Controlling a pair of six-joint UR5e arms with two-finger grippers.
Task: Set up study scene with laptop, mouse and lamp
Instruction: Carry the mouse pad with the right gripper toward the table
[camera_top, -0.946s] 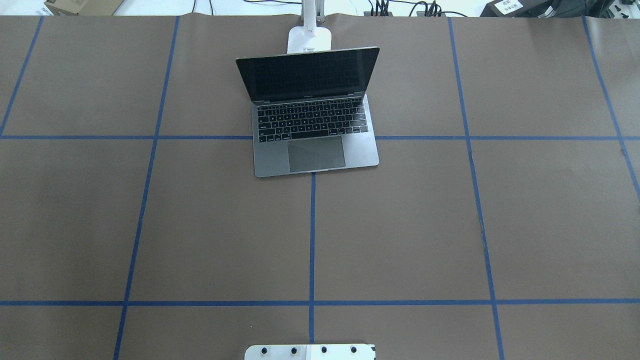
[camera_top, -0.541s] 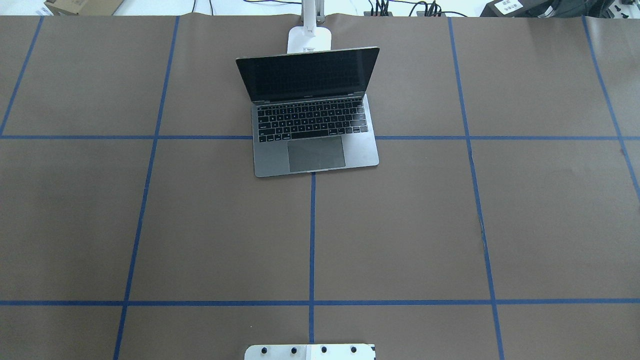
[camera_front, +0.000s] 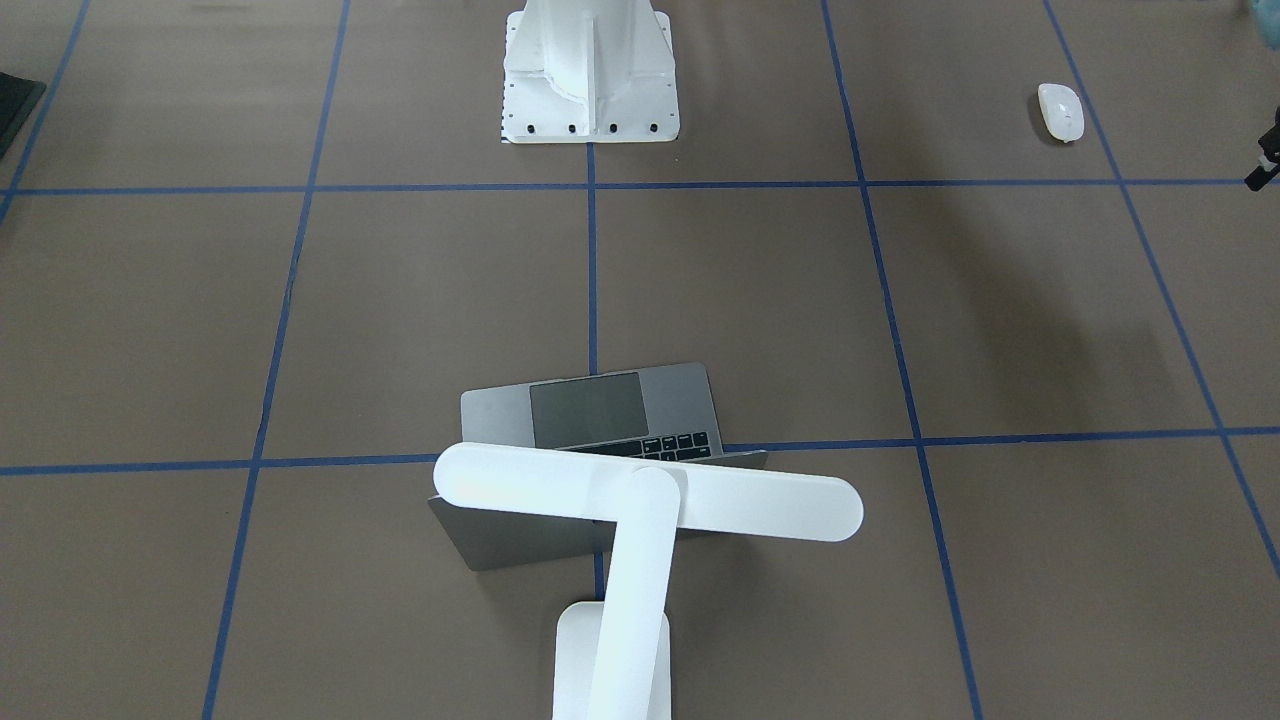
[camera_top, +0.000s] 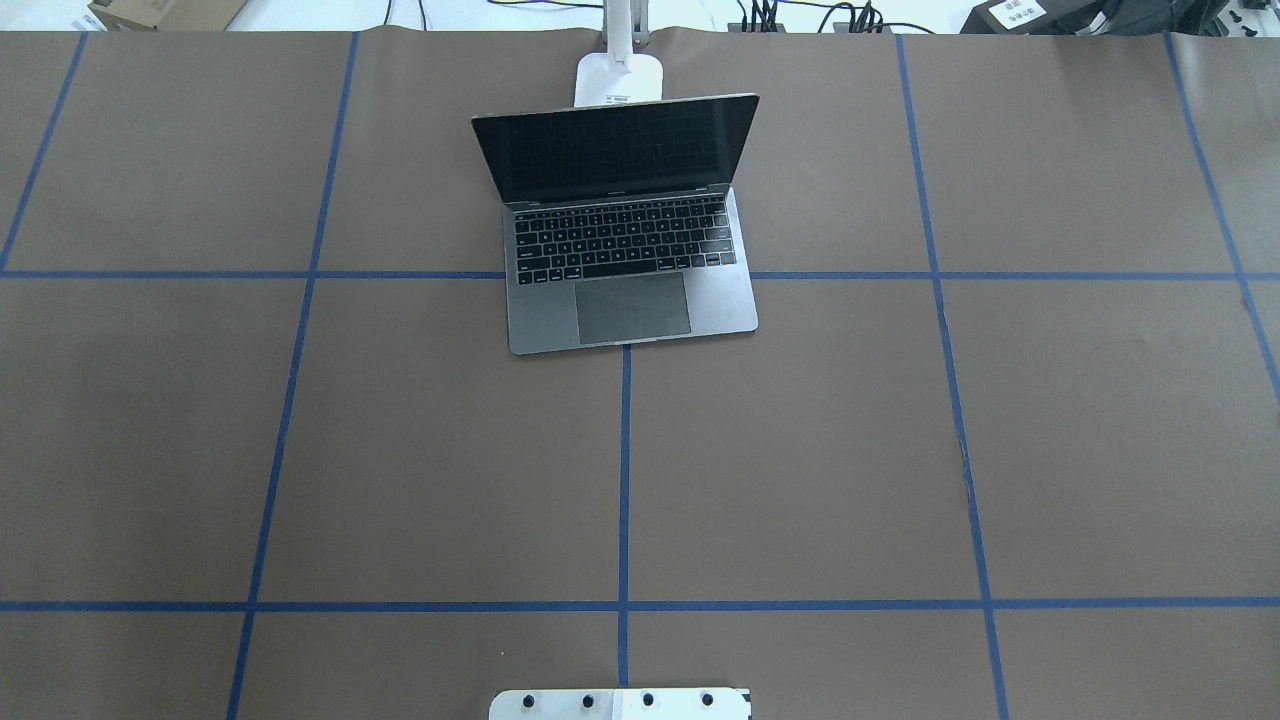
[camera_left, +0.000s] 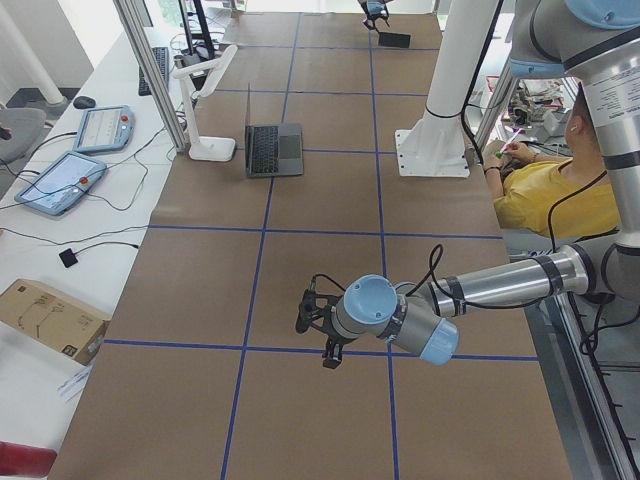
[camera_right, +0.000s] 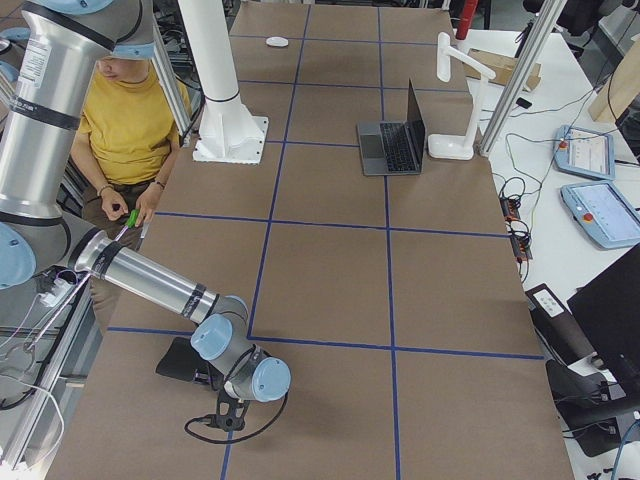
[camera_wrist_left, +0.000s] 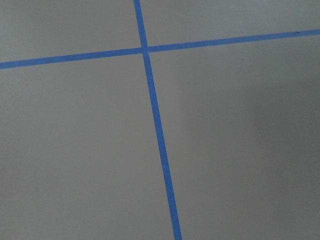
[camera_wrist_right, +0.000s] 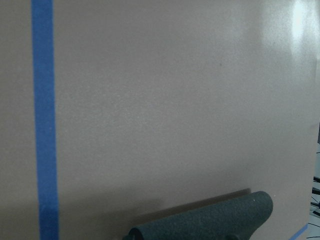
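Note:
The laptop (camera_top: 630, 230) stands open at the table's far middle, its screen facing the robot. Right behind it is the lamp (camera_front: 650, 495), its base (camera_top: 620, 78) at the far edge and its bar head over the lid. The mouse (camera_front: 1060, 112) lies alone near the robot's side, far toward the left end, also small in the exterior right view (camera_right: 277, 41). My left gripper (camera_left: 315, 340) hangs high over bare paper near the left end; it is open. My right gripper (camera_right: 226, 415) hangs low near the right end; its state cannot be told.
A black mat (camera_right: 180, 365) lies under the right wrist, its corner showing in the front view (camera_front: 12, 100). The white robot pedestal (camera_front: 590, 90) stands at mid table. A seated person (camera_right: 125, 130) is behind the robot. Blue tape lines grid the brown paper (camera_top: 800, 450).

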